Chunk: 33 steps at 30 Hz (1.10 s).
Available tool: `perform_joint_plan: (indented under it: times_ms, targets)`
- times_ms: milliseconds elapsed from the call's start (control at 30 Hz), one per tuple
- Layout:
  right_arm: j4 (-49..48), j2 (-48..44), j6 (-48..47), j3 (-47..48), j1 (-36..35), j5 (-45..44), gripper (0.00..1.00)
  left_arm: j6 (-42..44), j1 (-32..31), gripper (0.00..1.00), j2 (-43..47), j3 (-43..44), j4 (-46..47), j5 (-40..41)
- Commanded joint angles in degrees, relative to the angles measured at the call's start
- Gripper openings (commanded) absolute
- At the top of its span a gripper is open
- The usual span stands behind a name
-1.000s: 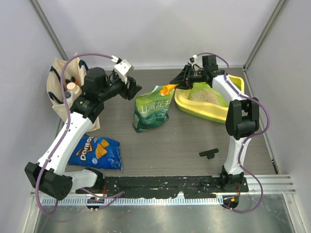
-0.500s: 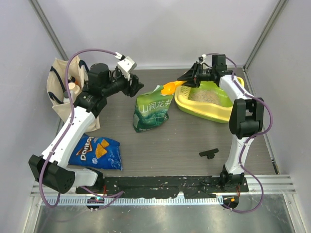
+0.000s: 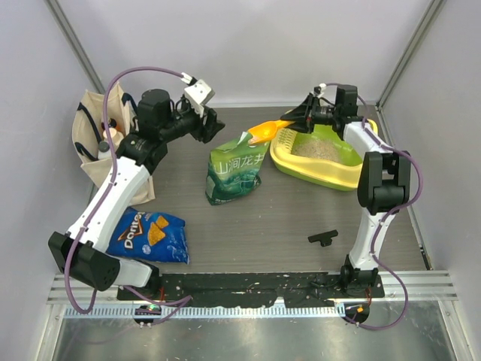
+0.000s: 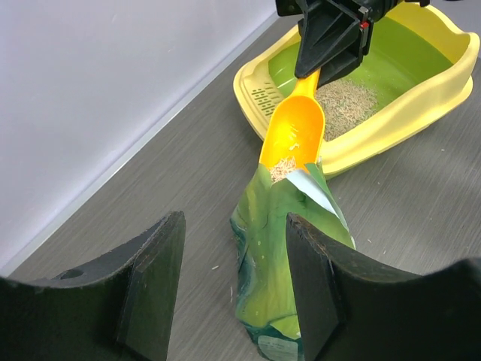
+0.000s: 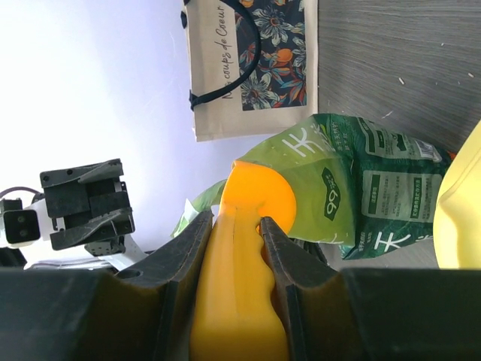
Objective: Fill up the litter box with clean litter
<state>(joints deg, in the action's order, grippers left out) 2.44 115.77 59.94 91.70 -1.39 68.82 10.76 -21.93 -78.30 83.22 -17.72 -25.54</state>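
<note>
The litter box stands at the back right, yellow-rimmed with a lime-green basin, and its edge shows in the right wrist view. A patch of clean litter lies in the basin. My right gripper is shut on the handle of an orange scoop. The scoop's front end rests at the open top of the green pouch, with a few granules in it. My left gripper hovers open, left of and above the pouch, holding nothing.
A blue Doritos bag lies at the front left. A floral tote bag leans on the left wall. A small black part lies in front of the right arm. Walls close in on the back and both sides.
My right gripper has drawn back and to the right, raising the scoop slightly at the pouch's mouth. My left gripper has lifted a little toward the back wall.
</note>
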Motion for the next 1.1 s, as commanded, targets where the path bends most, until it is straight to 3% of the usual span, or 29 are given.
perform_joint_plan:
  times_ms: [0,333,667,1067]
  targets:
    - [-13.5,-2.7,7.0,-2.1,2.3,1.7,0.01,2.2,0.2,0.59,-0.8,3.9,-0.7,-0.6]
    - [-16.8,-3.1,9.7,-4.3,3.2,2.6,0.01,2.9,0.0,0.59,-2.1,5.3,-1.3,-0.8]
    - [-13.7,-5.6,8.2,-4.6,6.6,3.0,0.01,2.9,0.1,0.59,-2.4,3.9,0.1,-2.2]
    - [-5.6,-9.2,-0.8,-2.6,18.0,1.1,0.01,2.1,0.0,0.6,-3.8,3.8,3.3,-4.8]
